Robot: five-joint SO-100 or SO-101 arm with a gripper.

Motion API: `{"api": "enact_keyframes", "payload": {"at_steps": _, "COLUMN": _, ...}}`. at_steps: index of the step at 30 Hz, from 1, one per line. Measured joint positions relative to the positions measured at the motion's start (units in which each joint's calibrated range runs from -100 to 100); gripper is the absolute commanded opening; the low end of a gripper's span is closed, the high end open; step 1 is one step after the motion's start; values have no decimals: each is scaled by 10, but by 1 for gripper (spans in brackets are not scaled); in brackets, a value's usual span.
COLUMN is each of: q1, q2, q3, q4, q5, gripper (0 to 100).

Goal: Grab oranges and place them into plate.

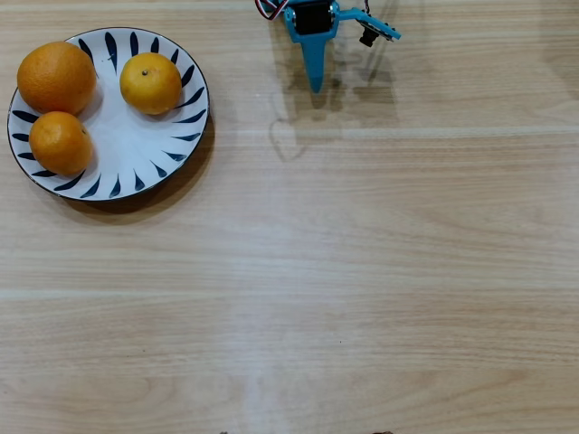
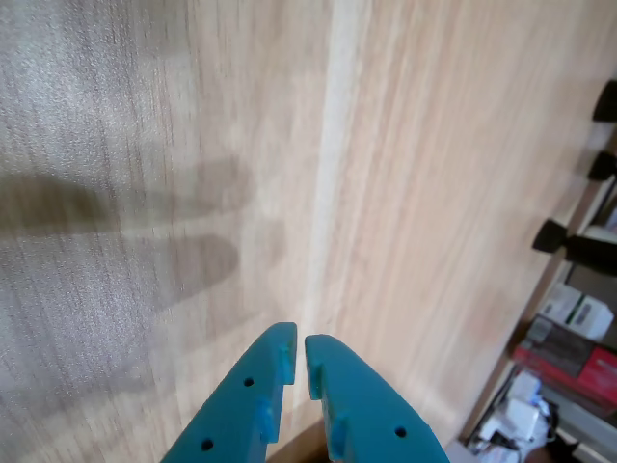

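In the overhead view the white plate (image 1: 136,145) with dark blue rim strokes sits at the upper left. Three oranges lie on it: the larger deep orange one (image 1: 56,77) at its upper left edge, the yellow-orange one with a stem dot (image 1: 150,83) at the upper right, the smaller deep orange one (image 1: 60,142) at the lower left. My teal gripper (image 1: 316,83) is at the top centre, well right of the plate, shut and empty. In the wrist view the gripper (image 2: 295,349) shows its tips nearly touching over bare wood; no orange or plate shows there.
The light wooden table (image 1: 362,271) fills the overhead view. In the wrist view a shelf with boxes and clutter (image 2: 569,347) stands past the table's edge at the lower right.
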Motion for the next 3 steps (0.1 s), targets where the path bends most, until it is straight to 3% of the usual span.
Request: {"api": "enact_keyframes", "payload": {"at_steps": 3, "q1": 0, "q2": 0, "q3": 0, "q4": 0, "q5": 0, "gripper": 2}}
